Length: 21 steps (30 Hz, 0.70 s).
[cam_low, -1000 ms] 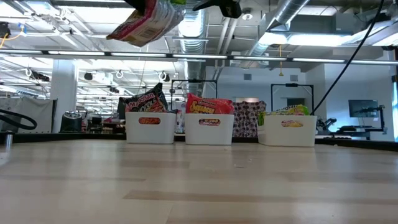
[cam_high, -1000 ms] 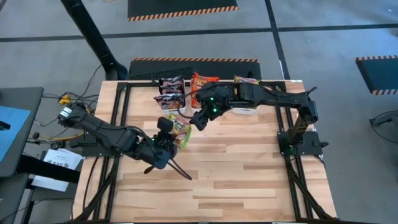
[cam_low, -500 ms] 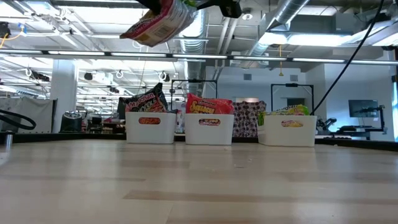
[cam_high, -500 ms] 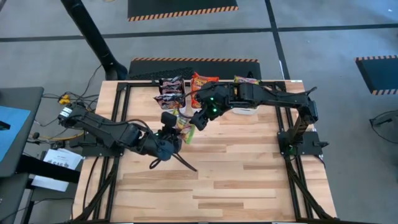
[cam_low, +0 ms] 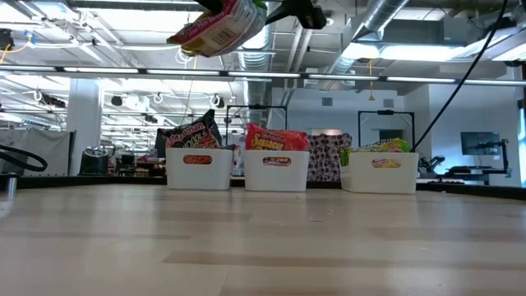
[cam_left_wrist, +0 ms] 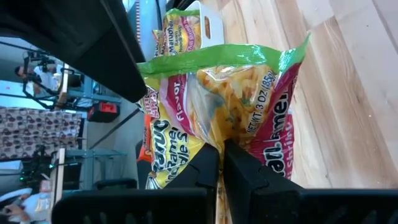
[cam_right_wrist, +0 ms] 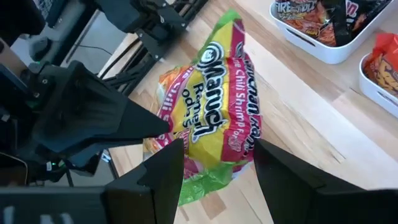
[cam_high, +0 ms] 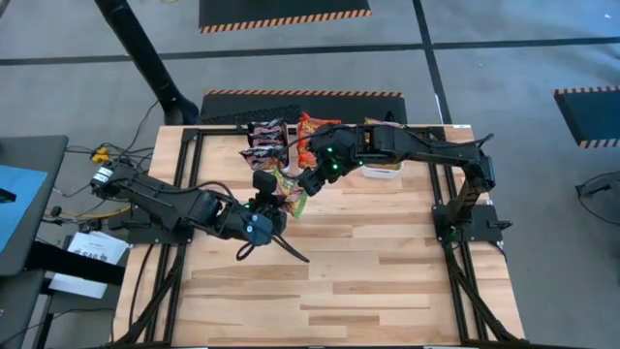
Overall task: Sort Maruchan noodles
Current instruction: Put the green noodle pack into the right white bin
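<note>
A green, yellow and pink Maruchan noodle packet (cam_high: 292, 197) hangs high over the table's middle, seen at the low view's top (cam_low: 219, 21). My left gripper (cam_high: 278, 201) is shut on it (cam_left_wrist: 221, 163). My right gripper (cam_right_wrist: 217, 152) stands open just beyond it toward the far side (cam_high: 309, 182). Its two fingers flank the packet's green end (cam_right_wrist: 205, 184); I cannot tell whether they touch it. Three white bins stand along the far edge: one with dark packets (cam_high: 265, 147), one with red-orange packets (cam_high: 316, 127), one with green packets (cam_low: 380, 173). My left gripper pinches the packet between its two fingers (cam_left_wrist: 200, 168), at the edge nearest it (cam_left_wrist: 219, 142). The fingers come slanting down from the table's left and near side. The packet is lifted clear of the table and stands out beyond the fingers, crumpled, its far green end (cam_left_wrist: 217, 56) free.
The right arm (cam_high: 417, 147) reaches over the green bin from the table's right. The bare wooden tabletop (cam_high: 368, 262) lies in front of the bins. Black frame rails (cam_high: 184, 194) run along the left and right sides.
My left gripper has carried the packet toward the table's far edge and right side, closer to my right gripper, and has turned a little. The packet stays lifted clear. My right gripper has kept its place and stayed open.
</note>
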Each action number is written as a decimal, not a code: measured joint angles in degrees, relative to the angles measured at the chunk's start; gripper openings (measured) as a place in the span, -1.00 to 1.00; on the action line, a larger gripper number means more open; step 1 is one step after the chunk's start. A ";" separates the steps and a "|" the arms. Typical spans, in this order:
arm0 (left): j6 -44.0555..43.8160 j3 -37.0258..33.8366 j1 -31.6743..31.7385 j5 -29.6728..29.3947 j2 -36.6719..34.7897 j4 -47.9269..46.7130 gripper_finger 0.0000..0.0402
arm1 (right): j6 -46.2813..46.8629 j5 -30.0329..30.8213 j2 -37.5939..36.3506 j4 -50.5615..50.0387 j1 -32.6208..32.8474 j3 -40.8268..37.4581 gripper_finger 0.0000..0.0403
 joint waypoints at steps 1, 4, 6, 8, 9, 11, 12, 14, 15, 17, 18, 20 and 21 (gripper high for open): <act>0.00 0.00 0.02 0.00 0.00 0.02 -1.00 | 0.35 0.00 0.00 -0.02 0.04 0.00 0.09; 0.54 0.00 0.03 -0.02 0.00 0.25 -1.00 | 1.31 -0.02 0.00 -0.49 -0.05 0.00 0.09; 1.36 0.00 0.07 -0.07 0.00 0.98 -1.00 | 3.17 -0.05 0.00 -0.82 -0.16 0.00 0.09; 2.14 0.00 0.24 -0.11 0.00 2.62 -1.00 | 3.47 -0.06 0.00 -0.83 -0.20 0.00 0.09; 2.36 -0.02 0.38 -0.11 0.00 3.55 -1.00 | 3.57 -0.04 0.00 -0.85 -0.24 0.00 0.09; 2.60 -0.01 0.77 -0.11 0.00 4.98 -1.00 | 3.60 0.00 0.00 -0.91 -0.26 0.00 0.09; 2.62 -0.01 1.05 -0.08 0.00 5.35 -1.00 | 3.84 0.02 0.00 -0.92 -0.26 0.00 0.09; 2.63 -0.02 1.50 0.00 0.00 5.82 -1.00 | 4.75 0.14 0.00 -0.98 -0.27 0.00 0.09; 2.62 -0.02 1.78 0.00 0.00 5.84 -1.00 | 4.88 0.18 0.00 -0.99 -0.28 0.00 0.08; 2.46 -0.02 2.22 0.00 0.00 5.84 -1.00 | 4.94 0.22 0.00 -1.08 -0.30 0.00 0.04; 2.36 -0.02 2.47 0.00 0.00 5.88 -1.00 | 5.02 0.22 0.00 -1.23 -0.28 0.00 0.01; 2.36 -0.02 2.83 0.00 0.00 6.27 -1.00 | 5.04 0.22 0.00 -1.77 -0.28 0.00 -0.10; 2.36 -0.02 3.02 0.00 0.00 6.58 -1.00 | 5.04 0.21 0.00 -2.04 -0.28 0.00 -0.17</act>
